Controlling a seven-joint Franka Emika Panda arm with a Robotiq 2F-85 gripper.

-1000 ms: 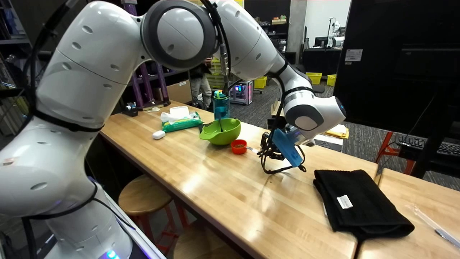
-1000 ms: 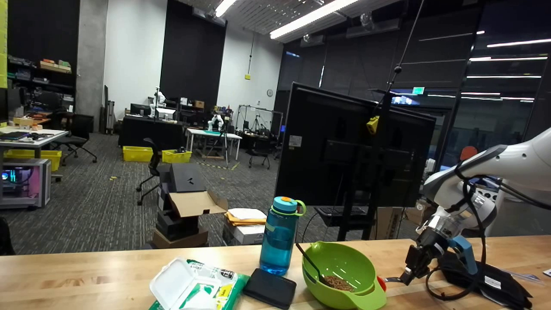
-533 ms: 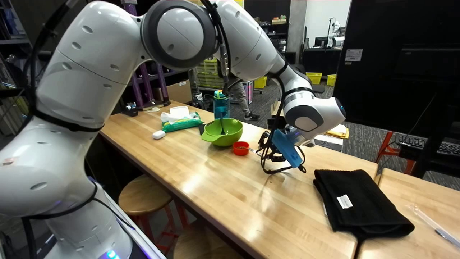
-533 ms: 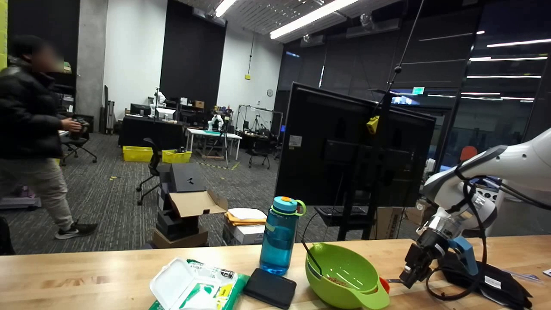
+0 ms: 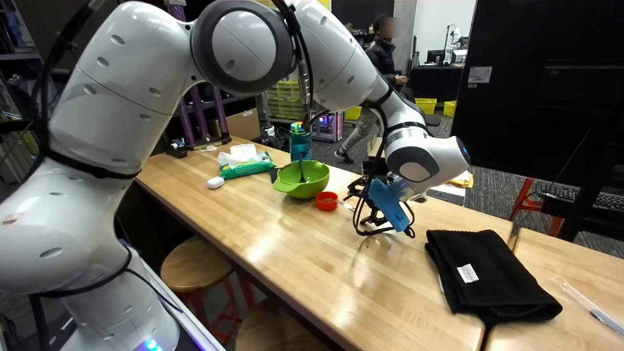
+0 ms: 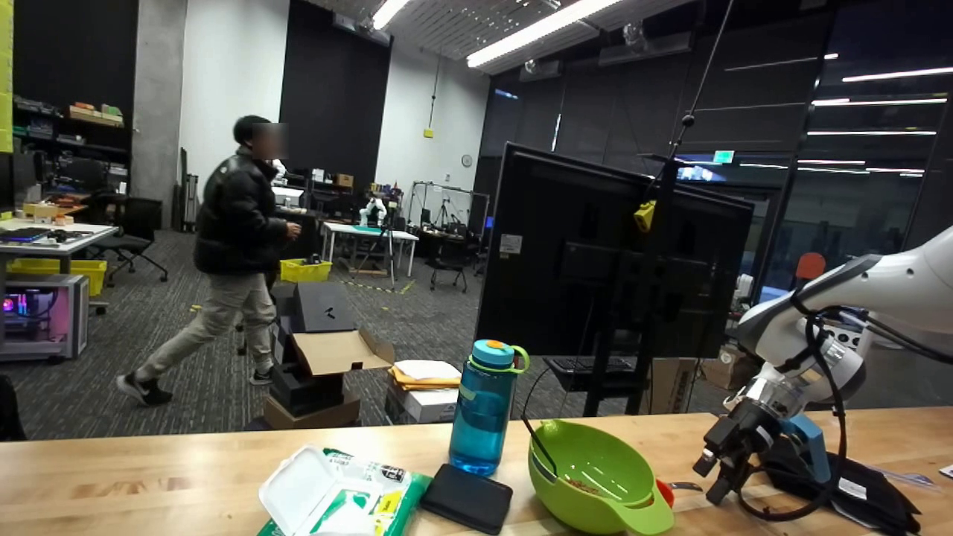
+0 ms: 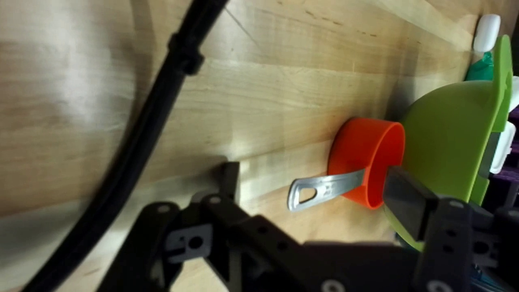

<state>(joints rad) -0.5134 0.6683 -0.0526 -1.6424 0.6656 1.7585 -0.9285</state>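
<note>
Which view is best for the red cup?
The wrist view: though the jaws cover a bit of it, the red cup shows large, its handle whole. In an exterior view it is small, but brown contents show; in an exterior view the green bowl hides most of it.

No words or numbers can be read. Marks too small or blurred to make out stand on the green pack [image 6: 394, 487], the towel [image 5: 502, 280] label [image 5: 468, 273], the screen [image 5: 546, 112] sticker [image 5: 480, 74], the cup [image 7: 357, 150] handle [image 7: 334, 185] and a lit sign [image 6: 723, 156].
</note>
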